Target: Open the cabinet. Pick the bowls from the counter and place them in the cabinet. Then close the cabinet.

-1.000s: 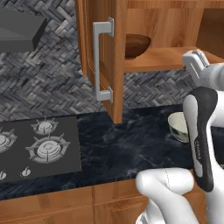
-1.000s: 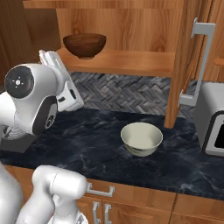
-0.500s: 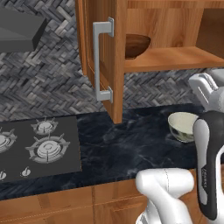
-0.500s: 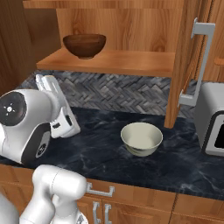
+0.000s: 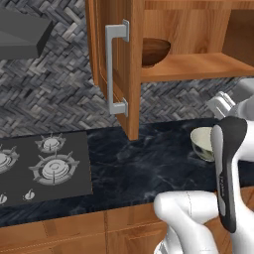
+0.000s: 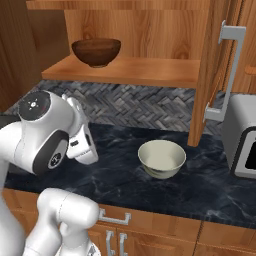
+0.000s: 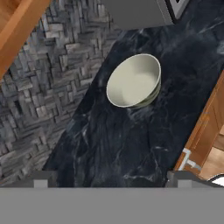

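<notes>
The cabinet (image 5: 198, 67) stands open, both doors swung out. The dark wooden bowl (image 5: 155, 51) sits on its lower shelf (image 6: 135, 70), at the left end, and appears as the wooden bowl (image 6: 96, 51) from the right. The cream bowl (image 6: 161, 158) rests upright on the black counter (image 6: 210, 190). My gripper (image 7: 111, 180) is open with nothing between its fingertips. It hovers above the counter, left of the cream bowl (image 7: 133, 82) and well short of it. The arm partly hides the cream bowl (image 5: 202, 144) in the left base view.
A grey toaster (image 6: 242, 135) stands on the counter right of the bowl, below the open right door (image 6: 215, 75). The open left door (image 5: 124, 69) juts out over the counter's edge of the gas hob (image 5: 44, 166). Wooden drawers (image 6: 150, 235) run beneath.
The arm has dropped from shelf height down toward the counter, with the hand now low and left of the cream bowl. Both bowls and the doors have stayed put.
</notes>
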